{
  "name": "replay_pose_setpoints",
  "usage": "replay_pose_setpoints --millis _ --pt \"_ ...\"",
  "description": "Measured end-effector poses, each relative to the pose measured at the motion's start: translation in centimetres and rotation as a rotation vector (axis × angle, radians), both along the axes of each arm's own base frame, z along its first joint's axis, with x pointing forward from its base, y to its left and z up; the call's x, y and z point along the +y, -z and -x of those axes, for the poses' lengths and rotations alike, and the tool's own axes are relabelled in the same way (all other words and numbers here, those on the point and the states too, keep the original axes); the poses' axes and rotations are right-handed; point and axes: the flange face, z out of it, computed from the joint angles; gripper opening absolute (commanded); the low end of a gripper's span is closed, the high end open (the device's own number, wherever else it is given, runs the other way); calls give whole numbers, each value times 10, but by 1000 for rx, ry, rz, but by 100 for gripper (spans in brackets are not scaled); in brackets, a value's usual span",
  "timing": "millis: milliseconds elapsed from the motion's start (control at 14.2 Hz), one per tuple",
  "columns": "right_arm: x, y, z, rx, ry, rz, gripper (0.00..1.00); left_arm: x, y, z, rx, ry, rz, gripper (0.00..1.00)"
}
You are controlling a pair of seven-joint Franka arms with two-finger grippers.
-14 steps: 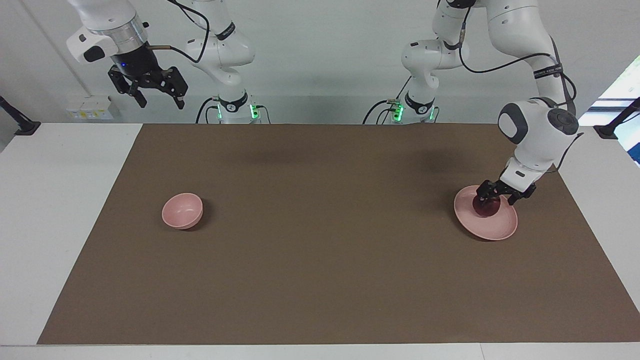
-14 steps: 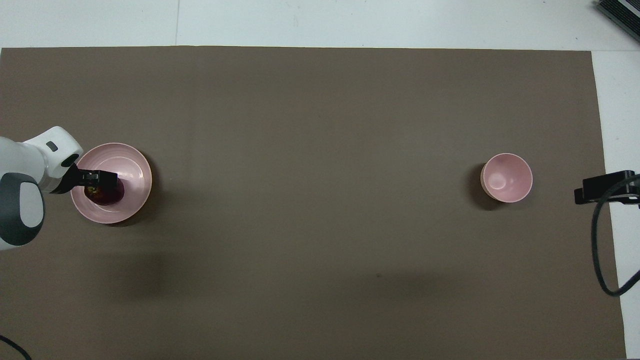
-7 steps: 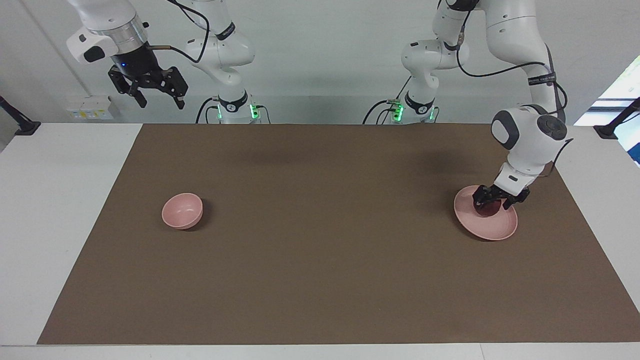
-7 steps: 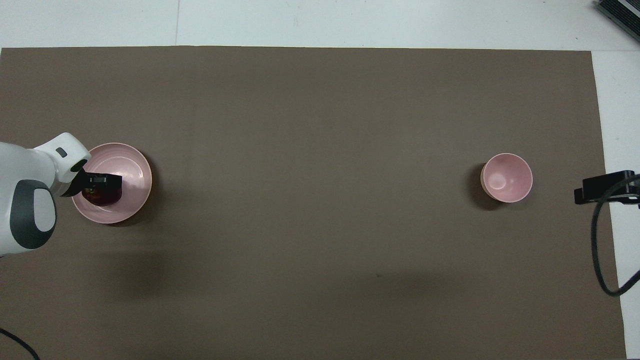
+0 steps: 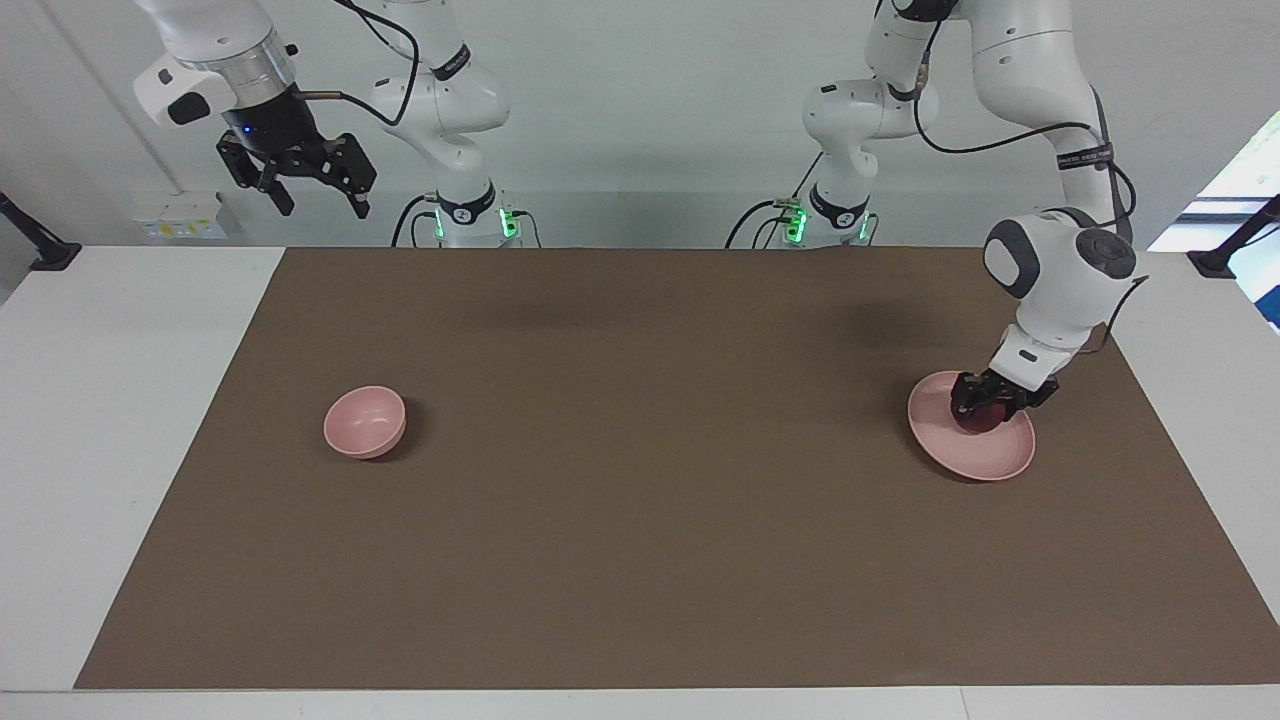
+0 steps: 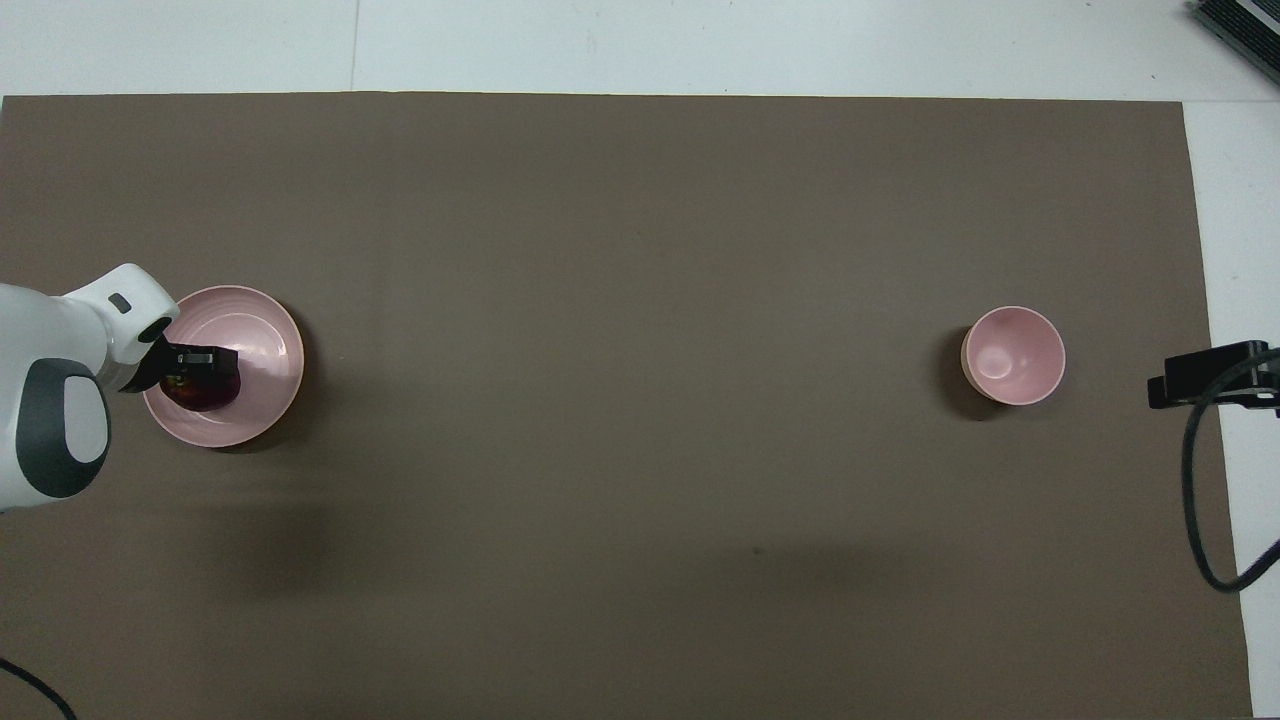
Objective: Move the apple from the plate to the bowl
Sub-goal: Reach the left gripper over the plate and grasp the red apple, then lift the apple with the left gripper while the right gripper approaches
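While the apple (image 5: 978, 416) sat on the plate (image 5: 985, 458), toward the left arm's end of the worktop (image 5: 640, 560), the left gripper (image 5: 983, 400) was clamped around it. A round, smooth apple could squirt from a shallow hold during the lift and roll off the plate. The bowl (image 5: 365, 421) stood well apart from the plate, so any slack grip risked a drop in transit. Raised well above the bowl, the right gripper (image 5: 314, 188) waited with jaws wide.

Open mat between the dishes

We see bare brown mat (image 5: 650, 450) from the small deep pink bowl (image 5: 365, 421) to the flat pink plate (image 5: 985, 455).
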Motion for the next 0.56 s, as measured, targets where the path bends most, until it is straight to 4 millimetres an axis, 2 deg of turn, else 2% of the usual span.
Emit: replay_pose_setpoints --millis 141,282,424,565 --pt "1 0 0 1 -1 -7 100 -2 -11 -1 -6 3 3 0" --pt "3 0 0 1 -2 -24 100 -13 -33 0 -19 -16 47 0" --pt "4 1 0 3 -3 -32 100 -33 -54 3 -38 -31 117 0" --pt "7 8 0 19 5 -60 100 -66 -64 4 -49 -12 171 0"
